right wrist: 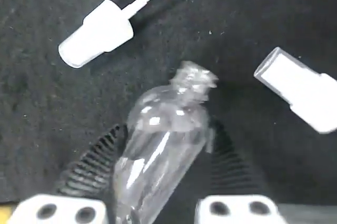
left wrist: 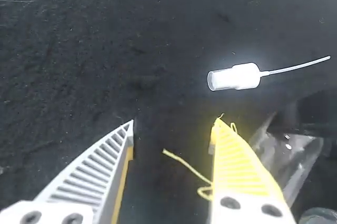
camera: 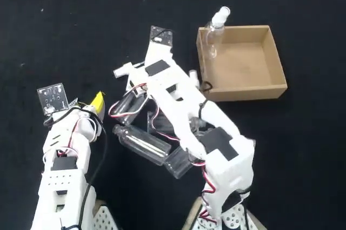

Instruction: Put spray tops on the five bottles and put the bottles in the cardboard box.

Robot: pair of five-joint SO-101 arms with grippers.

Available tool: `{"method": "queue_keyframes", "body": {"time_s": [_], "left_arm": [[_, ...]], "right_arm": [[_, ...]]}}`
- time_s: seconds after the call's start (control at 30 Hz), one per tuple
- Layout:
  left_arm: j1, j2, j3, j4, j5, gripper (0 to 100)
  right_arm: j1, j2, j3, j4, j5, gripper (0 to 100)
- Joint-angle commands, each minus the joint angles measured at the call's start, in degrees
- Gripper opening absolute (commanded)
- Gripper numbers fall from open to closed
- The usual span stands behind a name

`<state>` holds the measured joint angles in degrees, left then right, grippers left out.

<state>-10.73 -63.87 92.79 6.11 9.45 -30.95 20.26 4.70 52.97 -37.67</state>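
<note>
My right gripper [right wrist: 168,129] is shut on a clear bottle [right wrist: 158,145] that has no top, its black fingers [right wrist: 95,155] on both sides of the body. Two white spray tops lie on the black cloth beyond the neck, one with a long tube [right wrist: 97,32] and another [right wrist: 300,90]. My left gripper [left wrist: 174,124] stands open above the cloth, a little short of the tubed spray top [left wrist: 234,77]. From above, the left gripper [camera: 96,102] sits at the left. The cardboard box [camera: 273,60] holds one capped bottle [camera: 215,31] leaning in its far left corner.
Several uncapped clear bottles [camera: 140,143] lie together between the two arms, partly under the right arm [camera: 173,95]. One bottle [left wrist: 289,150] shows beside my yellow finger. Open black cloth stretches to the far left and in front of the box.
</note>
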Motion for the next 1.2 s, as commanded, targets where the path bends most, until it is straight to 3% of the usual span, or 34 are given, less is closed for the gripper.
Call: {"method": "queue_keyframes", "body": {"time_s": [0.0, 0.23, 0.43, 0.67, 0.9, 1.17], "left_arm": [[-0.5, -1.0, -2.6, -1.2, 0.3, 23], [-0.5, -1.0, -2.6, -1.2, 0.3, 23], [-0.5, -1.0, -2.6, -1.2, 0.3, 23], [-0.5, -1.0, -2.6, -1.2, 0.3, 23], [-0.5, -1.0, -2.5, -1.2, 0.2, 23], [-0.4, -1.0, -2.5, -1.2, 0.2, 23]], "right_arm": [[-0.6, -1.1, -4.5, -4.5, 5.6, 1.1], [0.7, -1.2, -11.9, -1.5, 12.9, 1.1], [3.4, -2.9, -22.8, 16.6, 22.2, 1.1], [7.4, -10.9, -31.2, 33.8, 41.3, 1.1], [16.9, -20.2, -31.0, 48.3, 58.6, 1.1], [34.4, -31.9, -9.7, 47.9, 75.9, 1.1]]}}
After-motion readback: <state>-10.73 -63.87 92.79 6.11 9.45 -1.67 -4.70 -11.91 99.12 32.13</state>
